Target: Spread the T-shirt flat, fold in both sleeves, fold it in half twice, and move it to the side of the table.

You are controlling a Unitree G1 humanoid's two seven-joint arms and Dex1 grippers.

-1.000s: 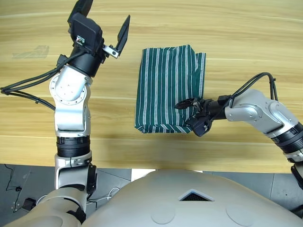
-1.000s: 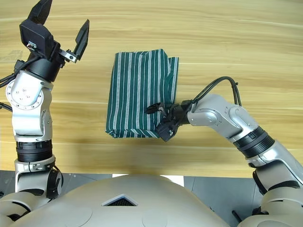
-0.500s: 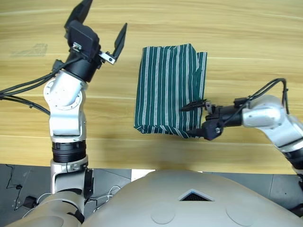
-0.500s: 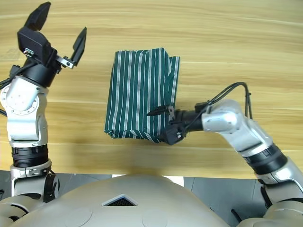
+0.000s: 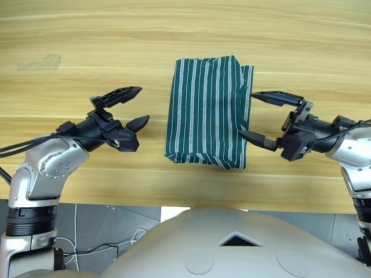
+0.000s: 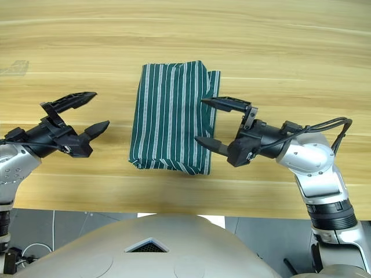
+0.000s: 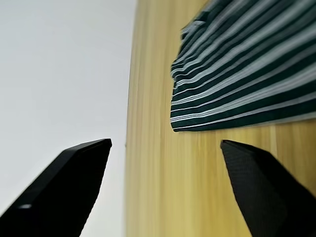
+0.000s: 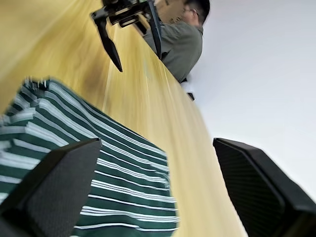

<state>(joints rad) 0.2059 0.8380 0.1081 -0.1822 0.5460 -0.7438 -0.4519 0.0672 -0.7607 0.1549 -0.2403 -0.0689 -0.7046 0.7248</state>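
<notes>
T-shirt: dark green with thin white stripes, folded into a compact rectangle. It lies flat on the light wooden tabletop, about mid-width and closer to the robot's edge than to the far side. Its long sides run away from the robot. At the far right corner an under layer sticks out a little past the top layer. The near edge looks slightly uneven, with the fold bulging at the right corner.

Left claw: spread wide, pinching nothing. It is held low over the tabletop to the left of the T-shirt, apart from it, tips pointing toward the cloth. In the left wrist view both fingers frame bare wood, with a corner of the striped cloth beyond them.

Right claw: also spread wide, nothing gripped. It sits at the T-shirt's right edge, tips pointing left. The nearer tip overlaps the cloth edge and the farther tip is just beside it; cannot tell whether either touches. The right wrist view has the striped cloth between its fingers.

A faint grey patch marks the wood at far left.
</notes>
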